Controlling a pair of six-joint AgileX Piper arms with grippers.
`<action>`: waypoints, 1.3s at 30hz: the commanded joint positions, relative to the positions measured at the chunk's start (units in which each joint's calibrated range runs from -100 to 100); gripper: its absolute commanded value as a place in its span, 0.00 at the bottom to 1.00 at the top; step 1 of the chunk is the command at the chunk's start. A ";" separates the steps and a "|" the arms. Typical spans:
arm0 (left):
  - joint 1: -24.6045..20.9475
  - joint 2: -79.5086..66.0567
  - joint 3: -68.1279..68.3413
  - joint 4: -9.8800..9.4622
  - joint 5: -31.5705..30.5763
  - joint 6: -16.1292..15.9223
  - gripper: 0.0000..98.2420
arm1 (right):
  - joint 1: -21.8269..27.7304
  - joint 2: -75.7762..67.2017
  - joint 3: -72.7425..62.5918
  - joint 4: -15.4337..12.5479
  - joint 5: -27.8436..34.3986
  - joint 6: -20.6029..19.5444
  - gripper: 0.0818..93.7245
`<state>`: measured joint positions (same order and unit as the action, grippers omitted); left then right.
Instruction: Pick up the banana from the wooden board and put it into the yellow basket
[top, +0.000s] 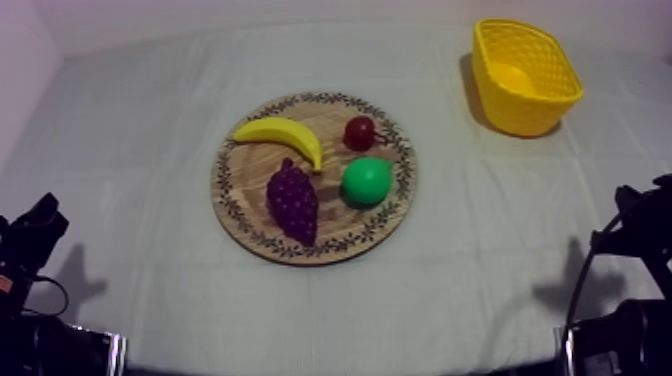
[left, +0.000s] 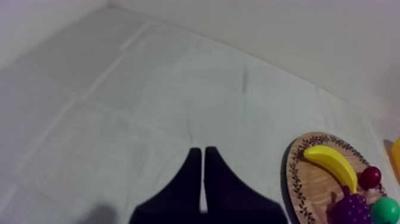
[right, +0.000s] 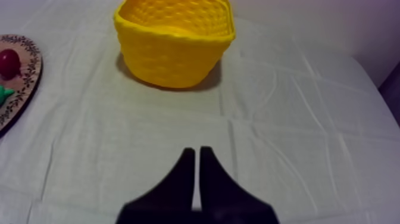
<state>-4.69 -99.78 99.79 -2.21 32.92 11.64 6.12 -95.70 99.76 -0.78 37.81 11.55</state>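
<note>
Left hand (left: 203, 156), right hand (right: 197, 156): clenched, empty.
Banana (top: 283, 134) untouched at far edge of board (top: 345, 226); pick-up pending: likely open, reach, grasp.

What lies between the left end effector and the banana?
In the left wrist view, bare cloth, then the rim of the wooden board, lie between the left end effector and the banana.

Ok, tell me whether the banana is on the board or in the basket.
On the board: the banana lies on the wooden board beside the grapes, well apart from the yellow basket.
</note>
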 joint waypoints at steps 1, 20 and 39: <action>0.02 -0.05 -0.01 0.03 -0.02 0.01 0.00 | 0.08 -0.05 -0.09 -0.27 1.38 -2.69 0.01; 0.02 -0.05 -0.01 0.03 -0.02 0.00 0.00 | -0.79 -0.05 -0.49 -0.38 2.62 -4.62 0.02; 0.02 -0.05 -0.01 0.03 -0.02 0.01 0.00 | -12.85 27.98 -23.29 0.05 2.26 6.18 0.08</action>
<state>-4.69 -99.78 99.79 -2.21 32.92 11.64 -3.97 -76.54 84.52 -1.36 39.98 19.56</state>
